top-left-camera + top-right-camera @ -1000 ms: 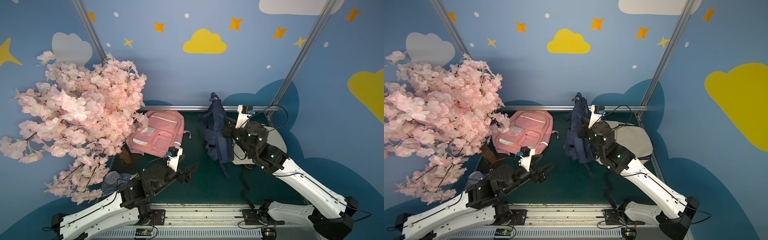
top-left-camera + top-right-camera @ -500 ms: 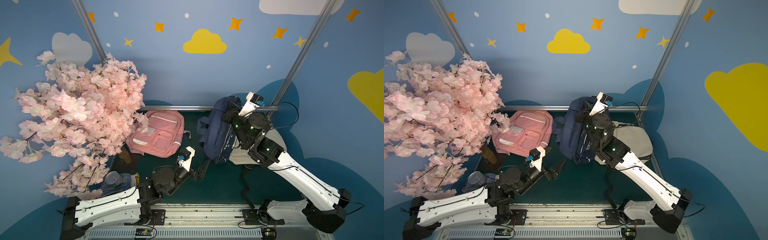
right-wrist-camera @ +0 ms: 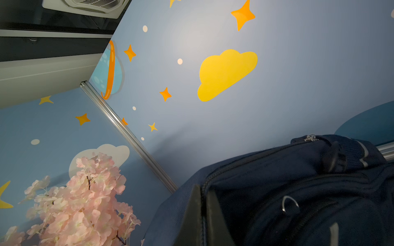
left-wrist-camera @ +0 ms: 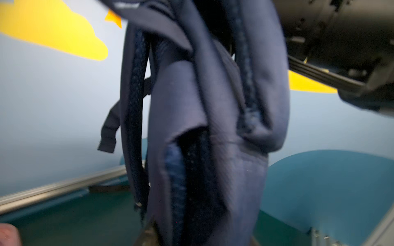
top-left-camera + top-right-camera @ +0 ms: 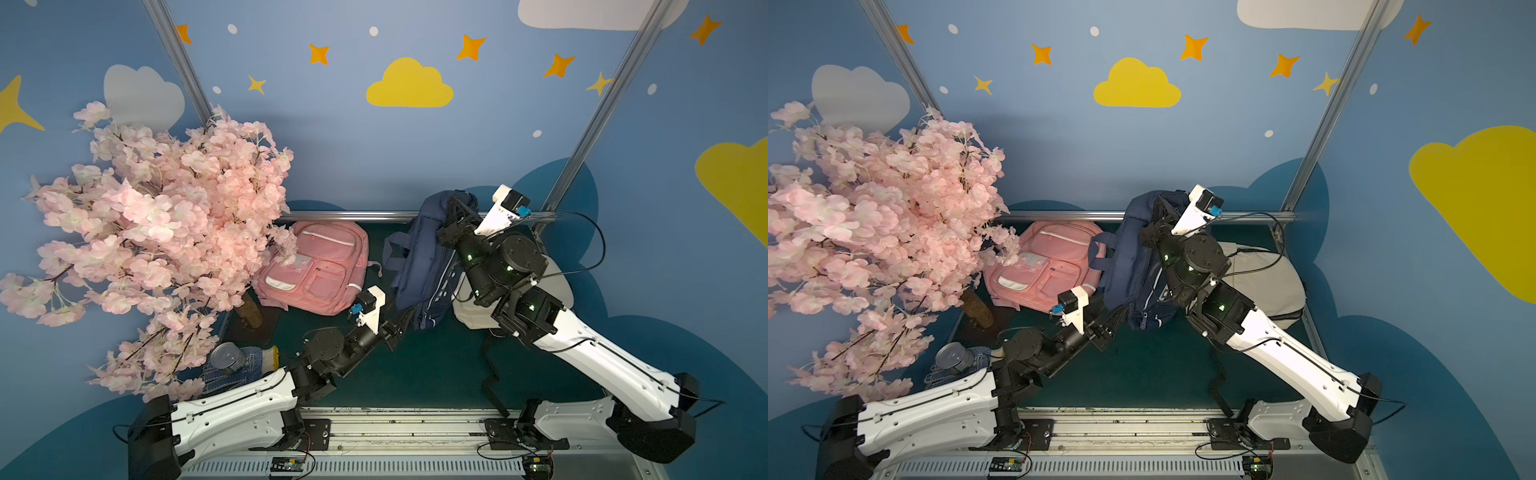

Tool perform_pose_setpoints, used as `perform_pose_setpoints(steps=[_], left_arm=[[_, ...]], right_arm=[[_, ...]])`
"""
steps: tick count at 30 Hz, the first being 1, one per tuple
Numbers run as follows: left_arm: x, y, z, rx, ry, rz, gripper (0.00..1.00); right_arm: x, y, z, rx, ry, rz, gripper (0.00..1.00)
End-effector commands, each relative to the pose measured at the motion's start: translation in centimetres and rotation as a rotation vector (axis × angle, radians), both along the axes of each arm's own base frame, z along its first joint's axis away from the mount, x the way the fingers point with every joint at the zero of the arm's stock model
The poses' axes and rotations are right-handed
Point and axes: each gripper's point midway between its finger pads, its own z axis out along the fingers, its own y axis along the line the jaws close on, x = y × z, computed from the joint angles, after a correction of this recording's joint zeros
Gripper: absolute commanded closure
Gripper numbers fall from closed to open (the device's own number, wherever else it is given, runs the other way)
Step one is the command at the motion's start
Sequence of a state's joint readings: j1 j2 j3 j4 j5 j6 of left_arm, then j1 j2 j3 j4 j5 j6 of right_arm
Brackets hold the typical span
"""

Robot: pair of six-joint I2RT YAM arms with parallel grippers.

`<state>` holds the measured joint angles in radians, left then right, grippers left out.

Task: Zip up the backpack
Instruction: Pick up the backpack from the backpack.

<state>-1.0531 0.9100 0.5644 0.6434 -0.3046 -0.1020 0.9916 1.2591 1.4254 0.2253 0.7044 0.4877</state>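
A staged robot booth (nursery-like): cloud-and-star walls (image 5: 374, 145), aluminium frame posts (image 5: 176, 58), blossom tree (image 5: 166, 224)

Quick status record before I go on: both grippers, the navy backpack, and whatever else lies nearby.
navy backpack: held upright, hanging from its top
right gripper: shut on navy backpack's top fabric
left gripper: at its lower edge, grip unclear
zipper pull: visible near the top
pink backpack: lying flat beside it
grey bag: lying flat, partly hidden
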Motion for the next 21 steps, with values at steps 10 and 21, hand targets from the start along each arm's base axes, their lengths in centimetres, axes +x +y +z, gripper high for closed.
perform_pose_setpoints(steps=[10,21], left_arm=[[0.3,5.3,3.9,0.003,0.058,0.132,0.88],[6.6,12.5,6.4,0.213,0.252,0.45,0.93]], right_arm=[[-2.1,-6.0,4.4,0.058,-0.109,-0.162,1.0],[2.0,-1.5,-5.8,-0.181,0.133,-0.145,1.0]])
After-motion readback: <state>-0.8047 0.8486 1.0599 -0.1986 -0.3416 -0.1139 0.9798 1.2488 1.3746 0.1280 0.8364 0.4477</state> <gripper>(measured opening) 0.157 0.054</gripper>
